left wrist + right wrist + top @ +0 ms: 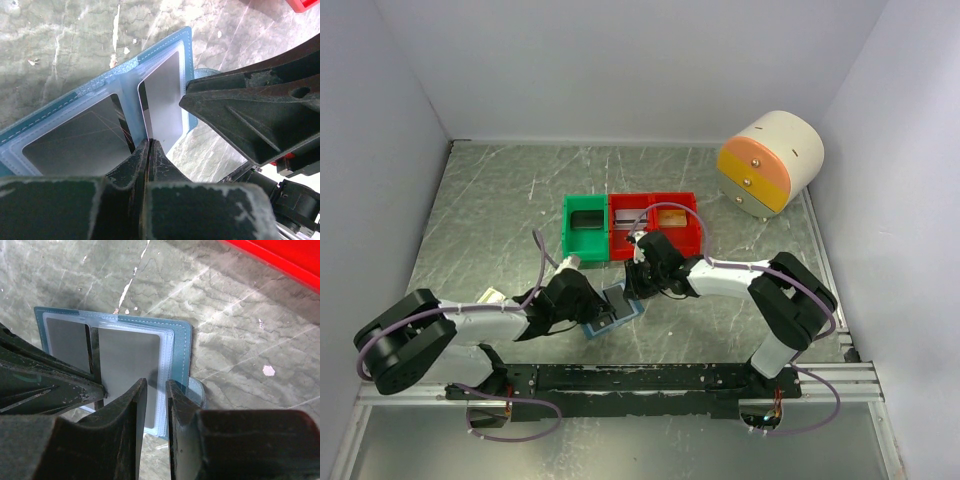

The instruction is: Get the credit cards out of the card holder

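Observation:
The slate-blue card holder (623, 319) lies open on the table between the arms, its light-blue pockets up (75, 107) (177, 347). Dark grey credit cards sit in both clear pockets (75, 137) (65, 337). The card in the right pocket (162, 95) (127, 360) has its pale edge running into my left gripper (149, 143) (603, 305), which is shut on that edge. My right gripper (156, 382) (638, 288) stands over the holder's right edge, jaws a narrow gap apart, with the pocket seam showing between them.
A green bin (586, 226) and two red bins (653, 222) stand just behind the grippers; one red bin's wall shows in the right wrist view (280, 255). A cream and orange drum-shaped box (770, 162) sits at the back right.

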You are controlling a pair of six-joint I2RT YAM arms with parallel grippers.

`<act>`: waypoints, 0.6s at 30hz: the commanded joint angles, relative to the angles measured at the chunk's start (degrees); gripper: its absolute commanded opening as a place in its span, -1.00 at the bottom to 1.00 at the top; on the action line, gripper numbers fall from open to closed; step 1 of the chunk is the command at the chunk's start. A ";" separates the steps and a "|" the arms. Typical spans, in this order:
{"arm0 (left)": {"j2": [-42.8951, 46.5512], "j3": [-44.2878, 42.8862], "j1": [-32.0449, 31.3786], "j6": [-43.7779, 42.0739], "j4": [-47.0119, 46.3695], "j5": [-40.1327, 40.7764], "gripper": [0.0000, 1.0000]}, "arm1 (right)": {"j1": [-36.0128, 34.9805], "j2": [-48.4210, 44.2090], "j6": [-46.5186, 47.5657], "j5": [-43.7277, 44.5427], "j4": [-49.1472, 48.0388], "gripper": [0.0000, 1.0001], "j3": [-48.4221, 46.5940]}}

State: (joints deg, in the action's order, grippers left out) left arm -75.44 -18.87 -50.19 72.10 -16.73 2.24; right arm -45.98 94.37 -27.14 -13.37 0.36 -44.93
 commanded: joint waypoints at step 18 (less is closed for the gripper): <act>4.95 -1.13 0.12 -3.74 9.49 1.44 -0.74 | 0.14 -0.50 -0.54 0.45 4.23 -0.54 0.25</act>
State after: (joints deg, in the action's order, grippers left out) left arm -69.76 -19.59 -50.19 70.46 -8.62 2.81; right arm -45.93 94.37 -27.40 -13.28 0.49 -44.97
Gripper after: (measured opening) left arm 0.129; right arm 0.226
